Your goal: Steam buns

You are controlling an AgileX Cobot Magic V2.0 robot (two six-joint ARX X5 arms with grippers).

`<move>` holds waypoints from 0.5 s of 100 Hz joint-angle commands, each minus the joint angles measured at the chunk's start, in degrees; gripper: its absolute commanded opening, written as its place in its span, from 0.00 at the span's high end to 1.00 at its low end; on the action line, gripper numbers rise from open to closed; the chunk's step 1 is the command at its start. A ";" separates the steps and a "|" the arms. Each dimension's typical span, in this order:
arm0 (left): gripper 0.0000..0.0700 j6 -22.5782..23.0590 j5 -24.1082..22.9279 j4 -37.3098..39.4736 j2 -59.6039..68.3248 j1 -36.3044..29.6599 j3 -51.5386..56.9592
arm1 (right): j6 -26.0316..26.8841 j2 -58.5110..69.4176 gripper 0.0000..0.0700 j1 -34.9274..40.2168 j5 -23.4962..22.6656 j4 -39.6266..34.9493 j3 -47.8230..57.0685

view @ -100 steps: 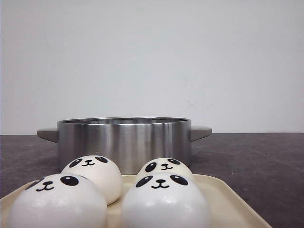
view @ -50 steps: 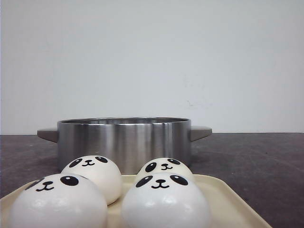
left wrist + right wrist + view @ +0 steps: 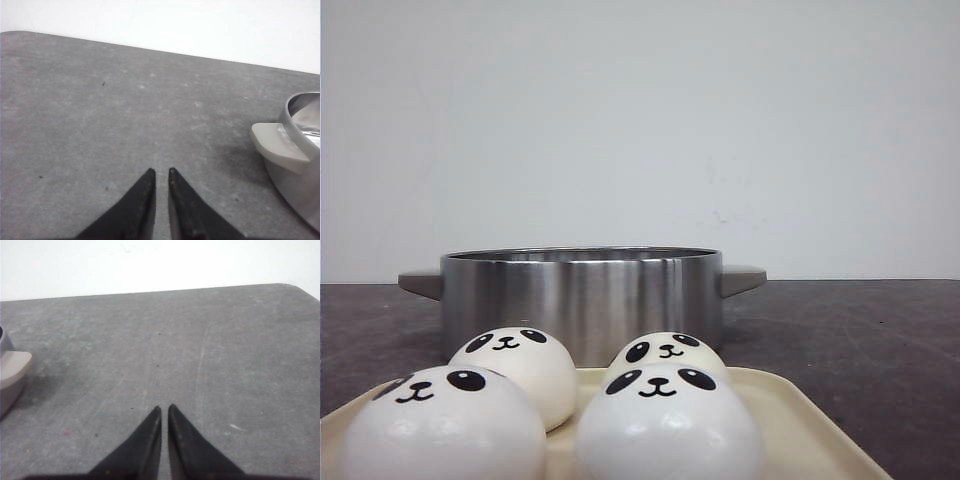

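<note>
A bare lab-like test setup: plain white wall (image 3: 640, 120), dark grey speckled tabletop (image 3: 100, 115), nothing homely around.

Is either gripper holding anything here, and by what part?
Nothing is held. The left gripper and right gripper are both shut on nothing over bare table; all four buns sit on the tray.

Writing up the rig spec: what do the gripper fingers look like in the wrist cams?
Both match. The left gripper and right gripper each show two matte black fingers that taper to sharp points, like a narrow wedge pair. No cables, markings or pads are visible. The arms themselves are out of frame, also in the front view.
</note>
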 commanded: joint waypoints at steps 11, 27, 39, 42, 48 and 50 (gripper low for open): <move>1.00 -0.46 0.15 -0.33 -0.07 0.15 -1.05 | 1.33 -0.04 0.98 -0.07 -0.20 2.73 -0.15; 1.00 -11.89 3.10 -0.39 -0.07 0.15 -0.85 | 7.10 -0.04 0.98 -0.02 -0.24 6.97 0.00; 1.00 -12.57 3.02 -0.39 -0.07 0.15 -0.72 | 11.15 -0.04 0.98 -0.02 -0.26 10.67 0.00; 1.00 -12.57 3.02 -0.39 -0.07 0.15 -0.70 | 12.61 -0.04 0.98 -0.02 -0.28 11.67 0.00; 1.00 -12.76 3.02 -0.39 -0.07 0.15 -0.52 | 15.34 -0.04 0.98 -0.02 -1.20 13.73 0.00; 1.00 -13.31 3.04 -0.44 -0.07 0.15 -0.37 | 15.89 -0.04 0.98 -0.02 -1.86 14.16 0.04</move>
